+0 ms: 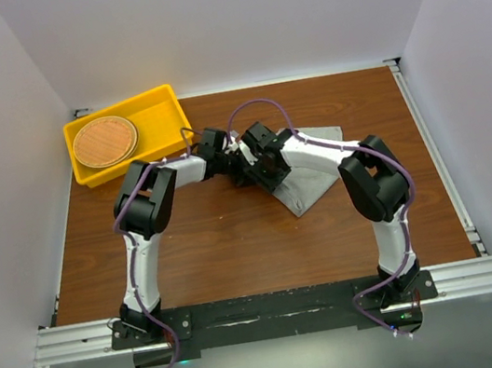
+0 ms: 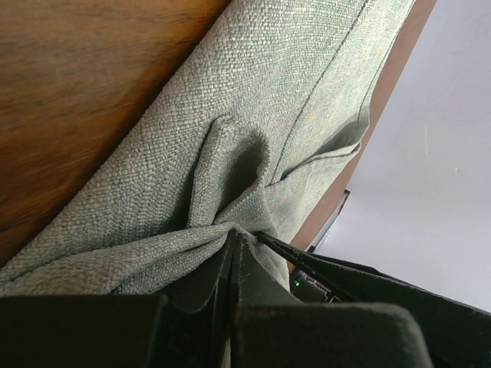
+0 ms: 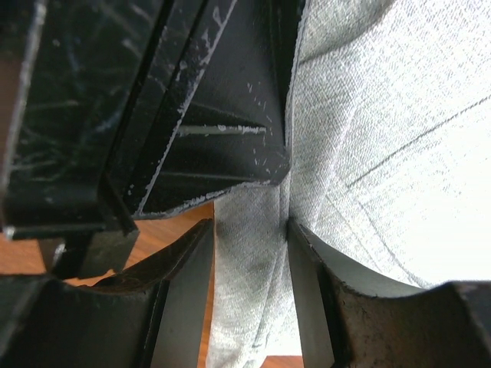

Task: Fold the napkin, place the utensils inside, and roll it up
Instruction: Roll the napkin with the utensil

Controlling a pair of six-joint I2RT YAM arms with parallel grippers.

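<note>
Two arms are meeting over the middle of the table (image 1: 209, 247) in the top view, their tips nearly touching. The left gripper (image 1: 234, 159) is reaching in from the left, and the right gripper (image 1: 251, 166) is facing it from the right. The napkin (image 1: 308, 188) is lying just right of them, largely covered by the right forearm. One visible corner is pointing toward the near edge, and the arm is hiding too much of the cloth to judge its long axis. A yellow tray (image 1: 162, 104) is sitting at the far left corner, well apart from the cloth, and is holding a round woven disc (image 1: 105, 141).

Seen from the left wrist, the left gripper (image 2: 232, 247) is clamping tight on a gathered pinch of the napkin (image 2: 268, 100). The fingers are pressing together with only cloth between them. Creases are fanning out from that pinch, and the fabric is running diagonally from lower left to upper right. Bare table (image 2: 77, 92) is showing on its left.

From the right wrist, the right gripper (image 3: 249, 226) is standing moderately apart around a fold of the napkin (image 3: 368, 130). The fold is running lengthwise between the fingers (image 3: 192, 291) and is touching both inner faces (it looks slack rather than squeezed). The rest of the cloth is spreading up and to the right. The left gripper (image 3: 215, 115) is filling the upper left, and its tip is meeting the cloth just above the right one's fingertips.
</note>
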